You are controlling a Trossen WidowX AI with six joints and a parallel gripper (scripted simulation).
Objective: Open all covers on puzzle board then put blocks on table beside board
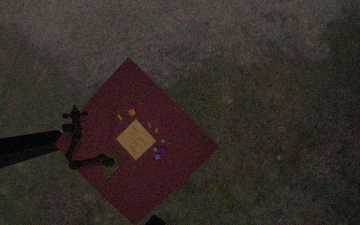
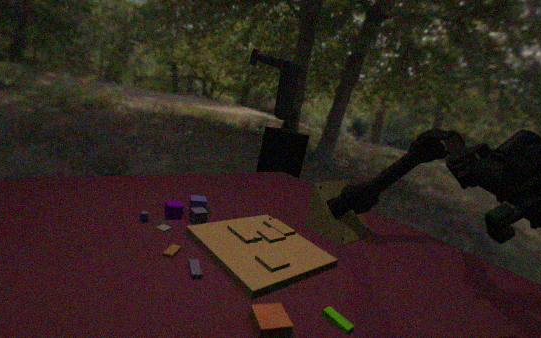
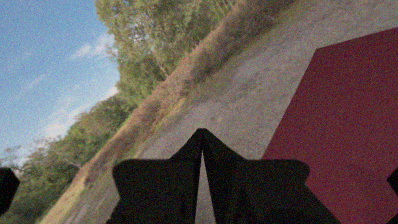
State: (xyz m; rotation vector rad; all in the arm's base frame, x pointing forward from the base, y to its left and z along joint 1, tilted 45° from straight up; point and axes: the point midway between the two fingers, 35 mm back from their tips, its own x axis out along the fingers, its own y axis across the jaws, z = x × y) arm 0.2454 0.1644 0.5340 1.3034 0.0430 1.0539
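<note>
Nearest me, the orange block (image 1: pixel 132 112) (image 2: pixel 272 318) and green bar (image 1: pixel 120 117) (image 2: pixel 338 319) lie on the bench (image 1: pixel 180 133) (image 2: pixel 70 280) (image 3: pixel 350 120), off the puzzle board (image 1: pixel 130 138) (image 2: pixel 290 265), presumably keeping it accessible. Beyond them, the board lies flat, raised pieces, probably its covers, on top; whether wells stand open I cannot tell. Farther off, purple (image 1: pixel 163 150) (image 2: pixel 174 210) and bluish blocks (image 1: pixel 158 156) (image 2: pixel 198 201) stand beside it, while the tool (image 1: pixel 74 107) (image 3: pixel 201 132), pressed together on nothing, is held off the board, likely for clearance.

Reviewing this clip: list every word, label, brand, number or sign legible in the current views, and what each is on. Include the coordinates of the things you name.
None can be read in any of the three views.
Puzzle board (image 1: pixel 140 128) (image 2: pixel 230 250): raised shapes and thin dark lines, no readable lettering.
Hand (image 3: pixel 201 132): no brand or number visible on its dark surfaces.
Small blocks beside the board: too small and dim to tell if marked.
</note>
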